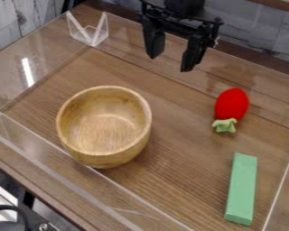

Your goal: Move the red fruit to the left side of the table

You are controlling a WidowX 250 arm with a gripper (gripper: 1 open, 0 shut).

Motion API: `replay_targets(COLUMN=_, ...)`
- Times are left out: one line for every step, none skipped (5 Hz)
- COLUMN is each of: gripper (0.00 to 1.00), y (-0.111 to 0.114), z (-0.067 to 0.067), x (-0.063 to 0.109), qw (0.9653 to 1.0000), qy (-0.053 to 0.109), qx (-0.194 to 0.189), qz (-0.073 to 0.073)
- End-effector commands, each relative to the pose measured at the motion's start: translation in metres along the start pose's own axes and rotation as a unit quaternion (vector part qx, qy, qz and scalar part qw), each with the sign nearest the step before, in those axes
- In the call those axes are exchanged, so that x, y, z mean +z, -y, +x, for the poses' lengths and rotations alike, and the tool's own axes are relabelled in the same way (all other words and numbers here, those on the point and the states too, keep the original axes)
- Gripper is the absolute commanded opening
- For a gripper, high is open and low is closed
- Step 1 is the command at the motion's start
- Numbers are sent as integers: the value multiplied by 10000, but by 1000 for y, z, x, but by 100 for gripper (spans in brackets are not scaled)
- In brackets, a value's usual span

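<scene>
Above the far edge of the brown wood-grain table (183,95), your black gripper (173,56) hangs with its fingers spread wide and holding nothing. From those fingers, the small matte red strawberry-shaped fruit (231,106) lies toward the camera and to the right, well apart. It rests right of the round light wooden bowl (104,125), long axis running near to far, green stem nearest you.

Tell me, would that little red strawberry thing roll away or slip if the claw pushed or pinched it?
The red fruit looks rounded and tapered, so a push would probably make it wobble or roll in a curve, not slide straight. Its matte skin suggests it might not slip between the fingers of the open gripper. It seems a small, likely light toy, lying on the table.
</scene>
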State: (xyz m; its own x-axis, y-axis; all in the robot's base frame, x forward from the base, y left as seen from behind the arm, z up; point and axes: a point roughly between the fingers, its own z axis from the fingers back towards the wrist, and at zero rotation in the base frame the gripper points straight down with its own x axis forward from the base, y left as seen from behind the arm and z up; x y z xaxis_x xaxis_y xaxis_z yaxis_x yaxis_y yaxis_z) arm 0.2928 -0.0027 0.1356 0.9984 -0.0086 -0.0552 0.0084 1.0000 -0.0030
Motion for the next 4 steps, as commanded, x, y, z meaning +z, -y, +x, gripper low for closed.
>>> replay_targets(gripper=100, y=4, z=5, x=-10, qw=9997, qy=-75, qx=214, qz=-38)
replay_targets(gripper=100, y=29, z=16, x=-25, qw=10000, qy=4, qx=10, qz=-55)
replay_targets(gripper=100, y=59, z=33, x=-39, qw=9998, qy=118, qx=-169, qz=-50)
replay_targets(gripper=100, y=81, z=54, x=-46, qw=9993, qy=266, qx=-243, qz=-27)
